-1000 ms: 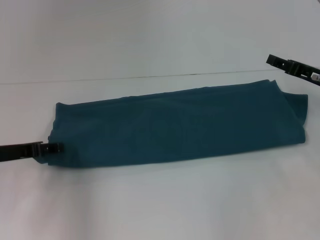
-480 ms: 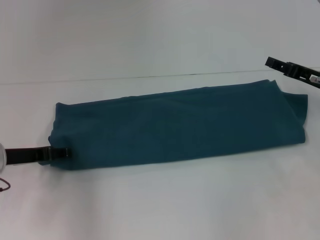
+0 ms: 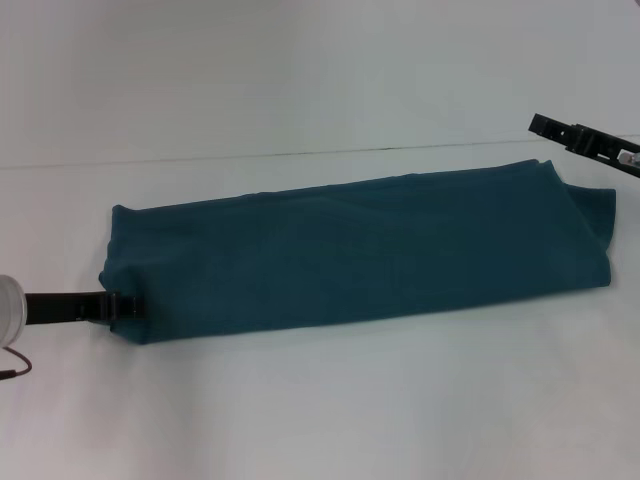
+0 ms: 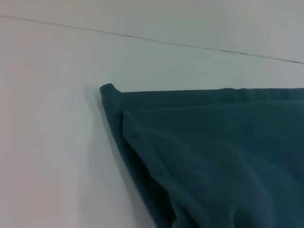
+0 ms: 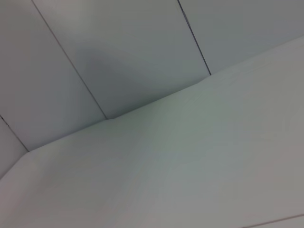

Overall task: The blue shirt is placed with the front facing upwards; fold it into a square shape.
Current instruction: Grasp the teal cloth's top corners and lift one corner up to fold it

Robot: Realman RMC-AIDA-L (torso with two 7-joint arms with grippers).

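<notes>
The blue shirt (image 3: 360, 250) lies as a long folded strip across the white table (image 3: 320, 410), its plain teal side up and no print showing. My left gripper (image 3: 122, 305) is low at the strip's left end, touching the near corner of the cloth. The left wrist view shows that end of the blue shirt (image 4: 213, 152) up close, with layered folded edges and a small rolled corner. My right gripper (image 3: 556, 128) hangs in the air just beyond the strip's far right corner, apart from the cloth. The right wrist view shows only table and wall.
A pale wall (image 3: 320, 70) rises behind the table's back edge. A thin cable loop (image 3: 15, 365) hangs below the left wrist at the left border of the head view. White table surface lies in front of the shirt.
My left gripper has slid to the right and slightly down, into the shirt's left end, and its white wrist has come into view. The right gripper has hardly moved.
</notes>
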